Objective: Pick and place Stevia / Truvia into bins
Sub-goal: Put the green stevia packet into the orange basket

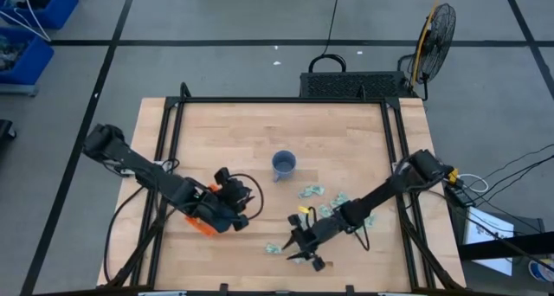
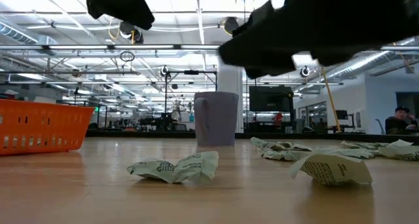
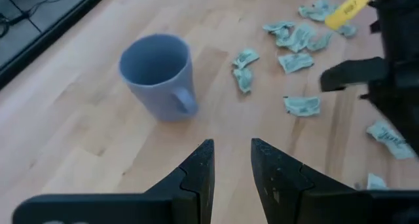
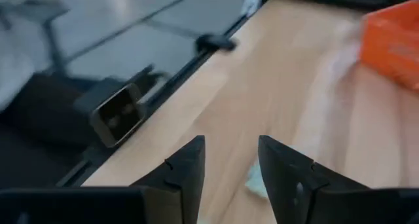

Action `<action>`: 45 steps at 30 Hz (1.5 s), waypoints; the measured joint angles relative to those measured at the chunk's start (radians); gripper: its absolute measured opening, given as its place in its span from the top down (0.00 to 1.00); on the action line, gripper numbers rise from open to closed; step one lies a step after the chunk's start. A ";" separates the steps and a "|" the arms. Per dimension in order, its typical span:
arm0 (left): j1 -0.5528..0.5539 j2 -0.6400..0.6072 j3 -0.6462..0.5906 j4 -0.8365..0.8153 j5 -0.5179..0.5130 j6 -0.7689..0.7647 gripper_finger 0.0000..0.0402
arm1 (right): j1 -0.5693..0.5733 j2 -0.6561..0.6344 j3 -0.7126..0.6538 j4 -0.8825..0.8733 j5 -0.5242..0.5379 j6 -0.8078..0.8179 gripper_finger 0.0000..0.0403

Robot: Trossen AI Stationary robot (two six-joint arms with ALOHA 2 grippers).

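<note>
On the wooden counter, the orange bin sits beneath the left tool, fingers spread and empty. The right tool, also spread, hovers near the front edge over a packet. Other packets lie scattered beside the mug.

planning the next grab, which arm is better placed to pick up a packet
Right, probably. The right gripper hangs open beside a stray packet near the table's front edge, other packets just behind it. The left gripper sits over the orange bin, away from them.
</note>
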 joint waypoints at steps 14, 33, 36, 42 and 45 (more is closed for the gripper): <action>0.000 -0.034 -0.001 0.095 0.032 0.044 0.74 | -0.030 0.186 0.200 -0.248 0.096 0.005 0.59; -0.007 -0.251 0.001 0.084 0.038 0.157 0.74 | -0.173 0.163 0.268 -0.117 0.171 -0.167 0.99; -0.008 -0.340 0.001 0.092 -0.006 0.290 0.74 | -0.218 0.163 0.345 -0.112 0.223 -0.201 1.00; 0.009 -0.465 0.001 0.089 -0.135 0.390 0.74 | -0.273 0.207 0.537 -0.210 0.232 -0.265 0.99; 0.028 -0.484 0.001 0.081 -0.136 0.417 0.74 | -0.298 0.268 0.637 -0.254 0.230 -0.291 0.99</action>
